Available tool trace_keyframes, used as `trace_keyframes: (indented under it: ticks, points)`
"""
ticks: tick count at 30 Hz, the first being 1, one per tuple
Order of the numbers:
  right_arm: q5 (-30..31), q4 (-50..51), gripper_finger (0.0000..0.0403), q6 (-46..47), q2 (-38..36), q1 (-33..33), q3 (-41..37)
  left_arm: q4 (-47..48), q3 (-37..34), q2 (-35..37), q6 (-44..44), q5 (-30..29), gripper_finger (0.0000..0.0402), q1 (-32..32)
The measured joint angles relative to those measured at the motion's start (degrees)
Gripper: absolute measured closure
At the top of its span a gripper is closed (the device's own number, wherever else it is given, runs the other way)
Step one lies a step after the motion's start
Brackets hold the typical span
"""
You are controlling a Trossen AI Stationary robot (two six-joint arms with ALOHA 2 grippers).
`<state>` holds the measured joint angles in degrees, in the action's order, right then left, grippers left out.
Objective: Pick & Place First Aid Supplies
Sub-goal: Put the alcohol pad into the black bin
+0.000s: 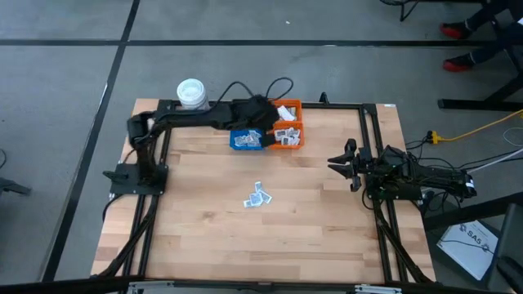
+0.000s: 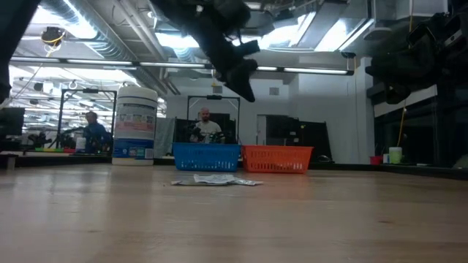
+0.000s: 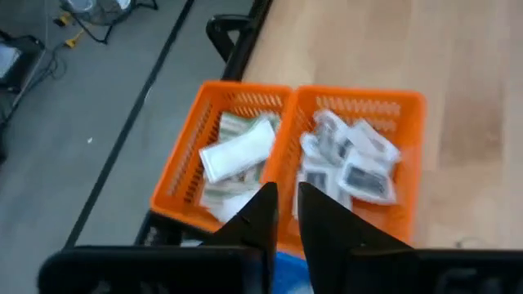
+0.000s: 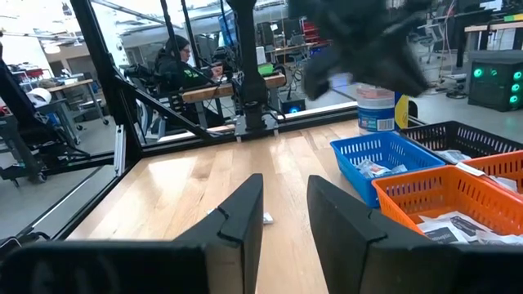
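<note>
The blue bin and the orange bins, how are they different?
The small blue plastic bin is one open basket; the orange plastic bins are two separate open baskets. The blue bin sits nearer the white tub; the orange bins sit farther. All hold small white sachets.

This was a robotics lab or workshop — an open industrial hall with a grey concrete floor (image 1: pixel 65 122) and exposed ceiling ducts (image 2: pixel 110 44) under strip lights (image 2: pixel 314 71). Beyond the wooden worktable (image 1: pixel 270 237) in its black metal frame (image 1: pixel 155 212) stood further benches (image 4: pixel 237 86) and equipment racks (image 2: pixel 212 117) — people (image 2: pixel 207 126) sat at them, far across the room. Cables (image 1: pixel 478 126) trailed over the floor on the right.
</note>
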<state>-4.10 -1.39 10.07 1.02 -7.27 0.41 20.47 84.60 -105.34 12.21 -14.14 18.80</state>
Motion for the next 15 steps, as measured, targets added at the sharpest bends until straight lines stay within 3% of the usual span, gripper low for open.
trace_keyframes:
  ticks: [6, 15]
  points:
    - [0.01, -0.01, 0.0303, -0.02, -0.01, 0.00, 0.01, -1.04, -7.38, 7.43, 2.17, -2.28, 0.0380, -5.09]
    - [0.00, -0.02, 0.0303, 0.00, -0.02, 0.00, 0.01, 7.67, -8.04, 9.79, -0.27, -1.68, 0.0375, -14.66]
